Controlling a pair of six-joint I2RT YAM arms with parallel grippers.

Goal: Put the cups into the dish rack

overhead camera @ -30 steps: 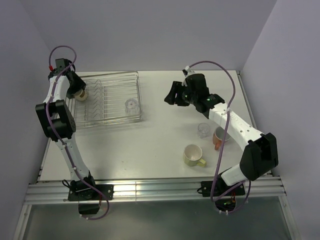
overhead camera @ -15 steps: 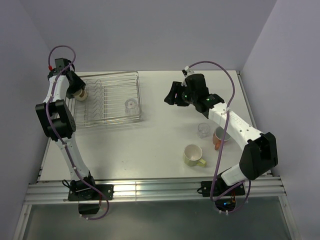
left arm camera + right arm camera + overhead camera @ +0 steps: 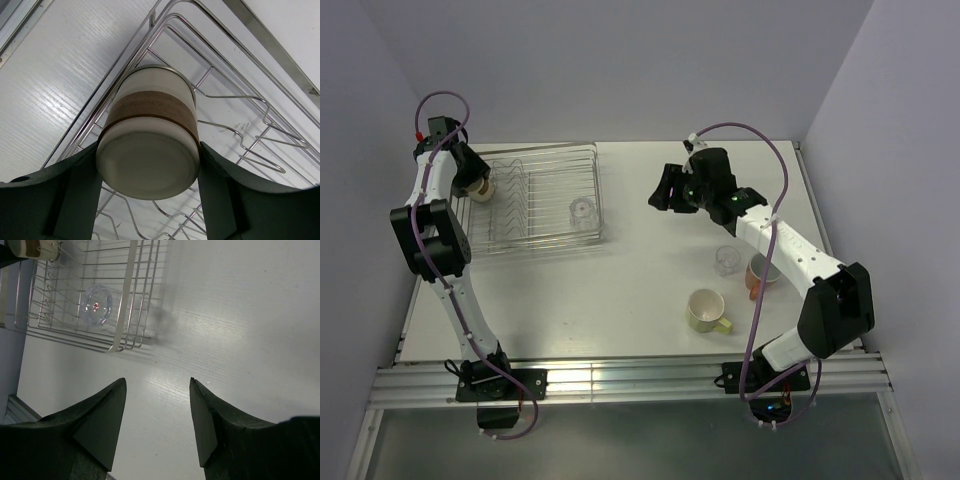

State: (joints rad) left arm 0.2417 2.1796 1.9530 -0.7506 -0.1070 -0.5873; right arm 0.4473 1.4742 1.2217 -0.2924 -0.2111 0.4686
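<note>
My left gripper (image 3: 480, 187) is shut on the brown cup (image 3: 150, 132), a white cup with a brown band, held base toward the camera over the far left corner of the dish rack (image 3: 588, 160). The cup also shows in the top view (image 3: 482, 190). One clear glass (image 3: 582, 212) sits upside down inside the rack, also in the right wrist view (image 3: 97, 305). My right gripper (image 3: 663, 187) is open and empty above the table right of the rack. A second clear glass (image 3: 726, 260), the orange mug (image 3: 758, 274) and the yellow-green mug (image 3: 706, 310) stand on the table at right.
The rack's wire rim and prongs (image 3: 240, 135) lie just under the held cup. Purple walls close in the table at left, back and right. A metal rail (image 3: 620, 380) runs along the near edge by the arm bases.
</note>
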